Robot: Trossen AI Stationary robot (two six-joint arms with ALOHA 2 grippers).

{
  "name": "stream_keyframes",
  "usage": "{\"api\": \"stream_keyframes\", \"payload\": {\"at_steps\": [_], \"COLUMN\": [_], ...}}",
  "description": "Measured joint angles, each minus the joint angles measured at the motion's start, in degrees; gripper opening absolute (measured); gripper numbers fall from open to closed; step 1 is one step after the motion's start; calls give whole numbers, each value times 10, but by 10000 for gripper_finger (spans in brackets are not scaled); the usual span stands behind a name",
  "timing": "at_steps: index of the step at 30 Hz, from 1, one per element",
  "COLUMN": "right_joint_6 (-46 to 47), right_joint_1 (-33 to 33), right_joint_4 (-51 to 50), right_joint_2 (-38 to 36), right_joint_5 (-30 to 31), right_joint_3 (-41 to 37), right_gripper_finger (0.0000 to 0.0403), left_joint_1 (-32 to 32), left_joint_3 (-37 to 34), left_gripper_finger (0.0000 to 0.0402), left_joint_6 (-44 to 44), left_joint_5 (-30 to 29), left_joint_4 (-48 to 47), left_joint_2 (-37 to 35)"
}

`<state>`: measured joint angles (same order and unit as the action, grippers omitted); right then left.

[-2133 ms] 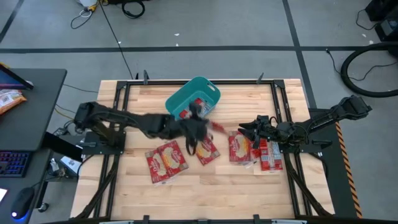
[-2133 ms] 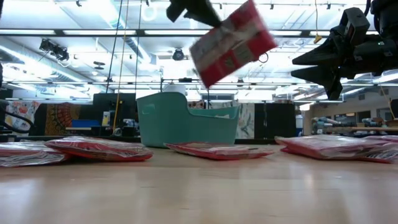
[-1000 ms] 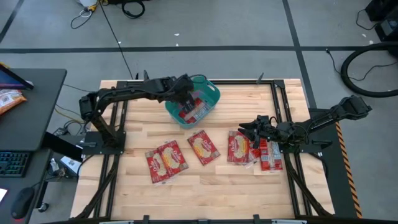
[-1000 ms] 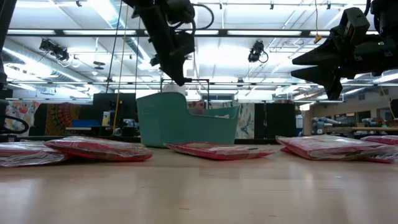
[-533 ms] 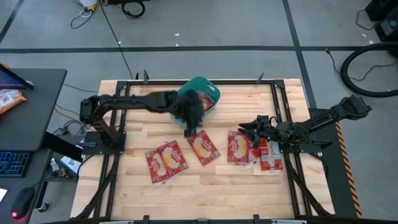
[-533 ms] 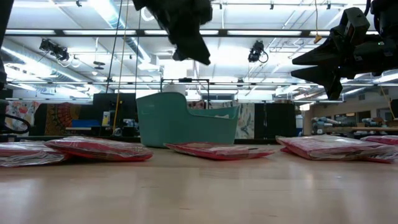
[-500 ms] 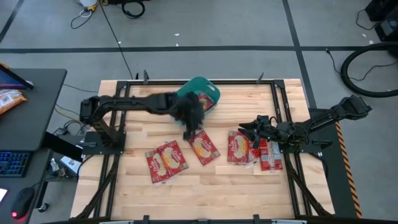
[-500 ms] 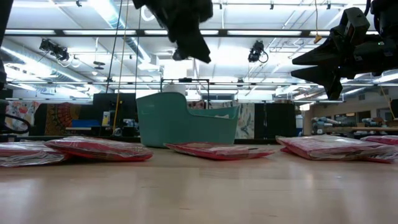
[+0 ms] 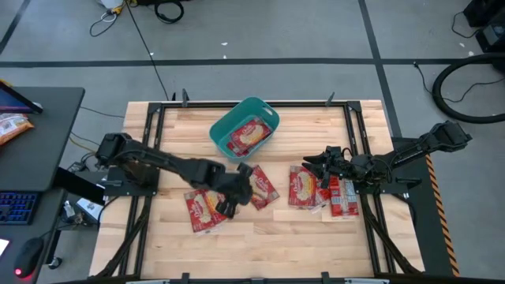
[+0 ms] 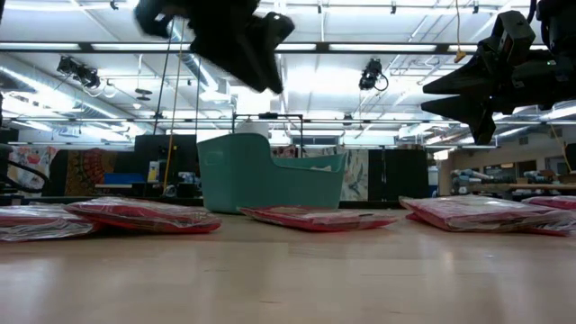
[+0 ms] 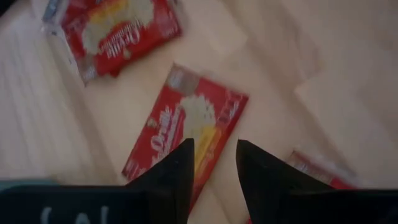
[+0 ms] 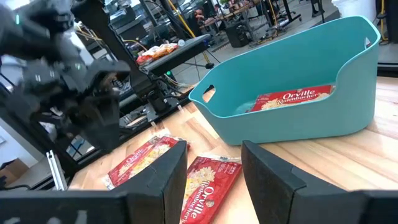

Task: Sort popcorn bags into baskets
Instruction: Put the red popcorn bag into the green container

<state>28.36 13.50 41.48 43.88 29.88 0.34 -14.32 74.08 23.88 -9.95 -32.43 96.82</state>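
Note:
The teal basket (image 9: pixel 267 118) stands at the table's far middle with two red popcorn bags (image 9: pixel 247 136) lying in it. Several more popcorn bags lie flat on the table: two at the near left (image 9: pixel 209 207), one in the middle (image 9: pixel 264 189), others at the right (image 9: pixel 304 188). My left gripper (image 9: pixel 241 183) hangs open high above the middle bag (image 11: pixel 186 127), touching nothing. My right gripper (image 9: pixel 314 167) hangs open above the right-hand bags (image 10: pixel 486 211), empty.
Black frame rails (image 9: pixel 150 118) run along the table's left, right and far sides. Bare wood lies along the near edge (image 9: pixel 276 252). In the right wrist view the basket (image 12: pixel 298 118) stands beyond my fingers, with my left arm (image 12: pixel 81 93) off to one side.
My left gripper has gone from above the basket toward the table's near edge and now hangs over the middle bag. The bag it carried earlier lies in the basket. My right arm has kept still.

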Motion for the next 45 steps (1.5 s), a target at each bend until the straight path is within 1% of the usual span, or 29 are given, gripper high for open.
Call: {"api": "stream_keyframes", "payload": {"at_steps": [2, 5, 11, 14, 23, 27, 33, 42, 45], "right_joint_6": [0, 0, 0, 0, 0, 0, 0, 0, 0], "right_joint_1": [0, 0, 0, 0, 0, 0, 0, 0, 0], "right_joint_4": [0, 0, 0, 0, 0, 0, 0, 0, 0], "right_joint_2": [0, 0, 0, 0, 0, 0, 0, 0, 0], "right_joint_5": [0, 0, 0, 0, 0, 0, 0, 0, 0], "right_joint_3": [0, 0, 0, 0, 0, 0, 0, 0, 0], "right_gripper_finger": [158, 158, 158, 158, 158, 158, 158, 158, 158], "left_joint_1": [-13, -30, -54, -61, -61, -61, -61, -76, -78], "left_joint_3": [-17, -36, -59, -70, -102, -120, -144, -146, -146], "left_gripper_finger": [140, 164, 216, 227, 216, 216, 215, 215, 215], "left_joint_6": [4, 7, 5, 6, 6, -10, -7, -25, -22], "left_joint_5": [-35, -73, -80, -79, -78, -78, -78, -79, -79], "left_joint_4": [11, 11, 10, 11, 18, 18, 16, -27, -27], "left_joint_2": [1, 1, 1, 1, 1, 1, 1, 1, 1]}}
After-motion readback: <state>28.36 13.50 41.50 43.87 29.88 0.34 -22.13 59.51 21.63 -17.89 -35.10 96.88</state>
